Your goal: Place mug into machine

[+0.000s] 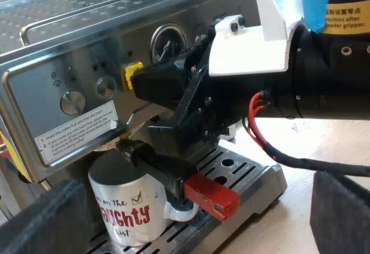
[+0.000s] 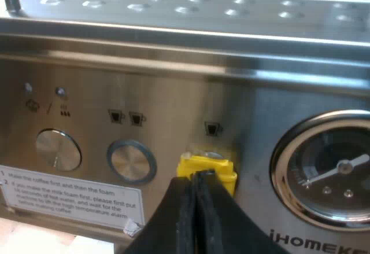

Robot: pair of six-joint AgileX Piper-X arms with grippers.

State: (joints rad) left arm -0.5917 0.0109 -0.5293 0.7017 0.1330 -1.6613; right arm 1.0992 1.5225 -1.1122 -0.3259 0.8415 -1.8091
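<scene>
- The brushed stainless-steel espresso machine [image 2: 173, 51] stands straight ahead of both your grippers, with its front panel close before the right fingertips.
- The slotted metal drip tray [image 1: 254, 176] at its base lies ahead of your left gripper.
- Your left gripper [image 1: 199, 208] is spread wide and holds nothing. Its two black fingers [image 1: 40, 219] sit well apart, to either side of the mug and short of it.
- Your right gripper [image 2: 199, 179] has its black fingers pressed flat together with nothing between them.
- The white ceramic mug [image 1: 124, 208] with red lettering stands upright on the drip tray, directly ahead of your open left gripper and beneath the holder.
- The metal holder [image 1: 211, 196], with its dark handle ending in red, sits in the machine's front. Its handle reaches out over the mug's rim toward your left gripper.
- The round black-faced pressure gauge [image 2: 326, 176] is just beside your right fingertips.
- Two round silver knobs [image 2: 132, 160] lie near them on the other side.
- The small yellow button [image 2: 208, 170] touches your right gripper's tips.
</scene>
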